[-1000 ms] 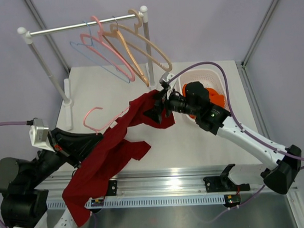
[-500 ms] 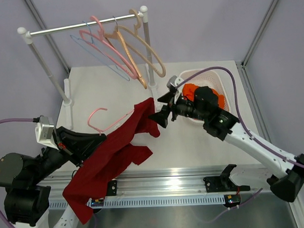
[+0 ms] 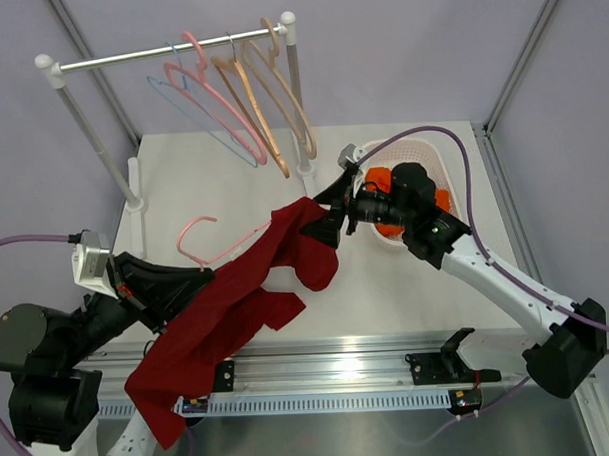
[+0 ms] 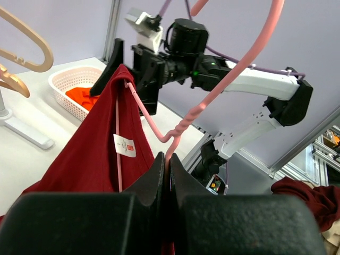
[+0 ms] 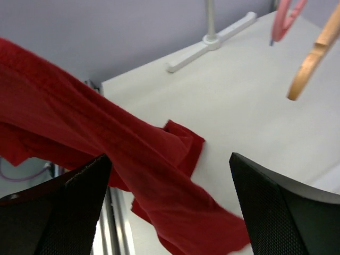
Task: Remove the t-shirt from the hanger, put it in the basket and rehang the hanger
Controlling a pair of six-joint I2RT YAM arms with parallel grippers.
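We see the left gripper (image 4: 167, 166) clamped on the pink hanger (image 4: 226, 77) at its twisted neck while the right gripper (image 5: 167, 159), jaws spread wide, hovers by the red t-shirt (image 4: 87, 154).

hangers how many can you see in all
5. On the rail: blue hanger, pink hanger, two tan hangers. The fifth hanger, pink, carries the t-shirt. Overlap may hide others.

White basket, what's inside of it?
Orange cloth lies in the white basket. In the left wrist view the red t-shirt hides one end, and the bottom under the cloth cannot be seen.
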